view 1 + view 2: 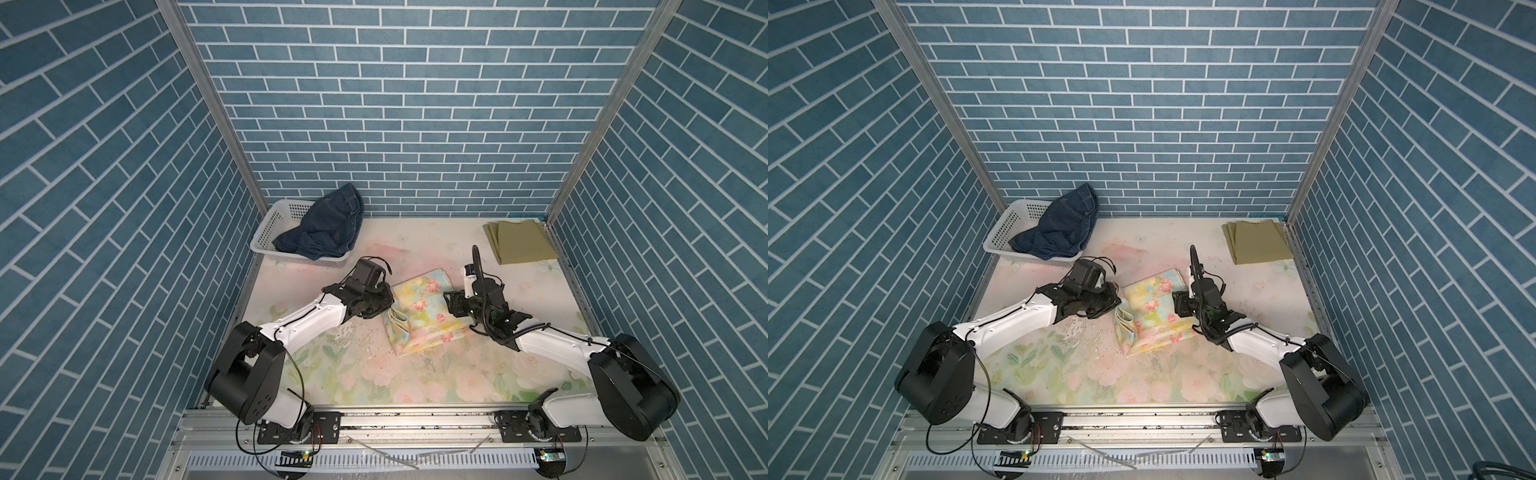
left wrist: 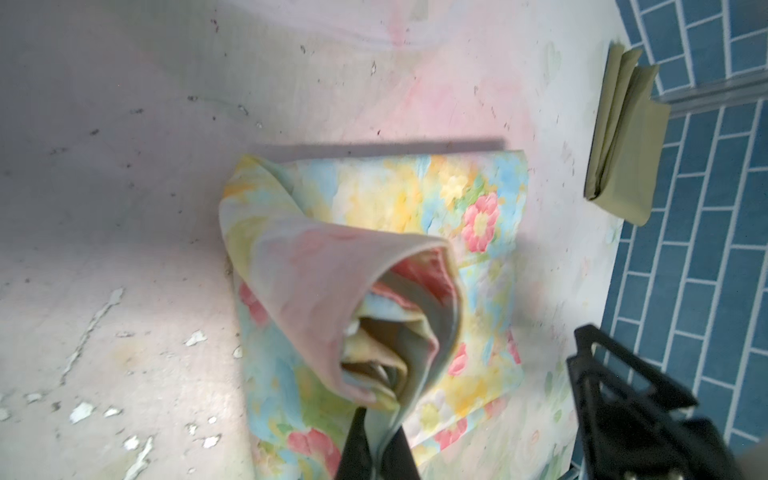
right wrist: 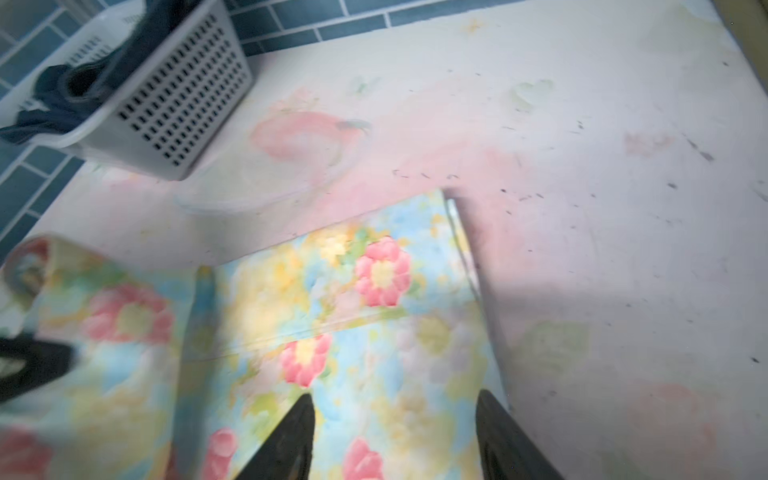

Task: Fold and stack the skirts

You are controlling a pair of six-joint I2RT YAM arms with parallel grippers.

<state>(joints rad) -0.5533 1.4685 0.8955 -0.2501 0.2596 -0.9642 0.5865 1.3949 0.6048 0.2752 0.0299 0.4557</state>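
Floral skirt sits mid-table between the two grippers. It is partly folded into a rough rectangle and lies flat on the table except along its left edge. Left gripper is clamped on that edge, fingers together on the cloth. The pinched layers are lifted and curl into an open roll above the rest, clear in the left wrist view. My read: the edge is held up to be carried across for the next fold, which is why the grip is at the hem and not mid-cloth. Right gripper is low over the skirt's right side, fingers apart, nothing between them; can't tell if the tips touch the cloth. Probably there to pin or re-grip that side while the left folds, a guess only

Olive skirt is folded and flat in the far right corner, well apart from both grippers. It reads as the base of the stack, parked clear of the work area. Denim skirt is unfolded and bunched in the basket at far left, partly draped over the rim, waiting its turn

Progress: one of three done, second mid-fold, third not begun. Next move as I judge it: left lays its lifted edge over toward the right, and it needs a flat landing or the layers bunch. Risk: thin cloth with several layers in one pinch may slide or unroll on release. Wrist views are blurred, so edge alignment is hard to judge
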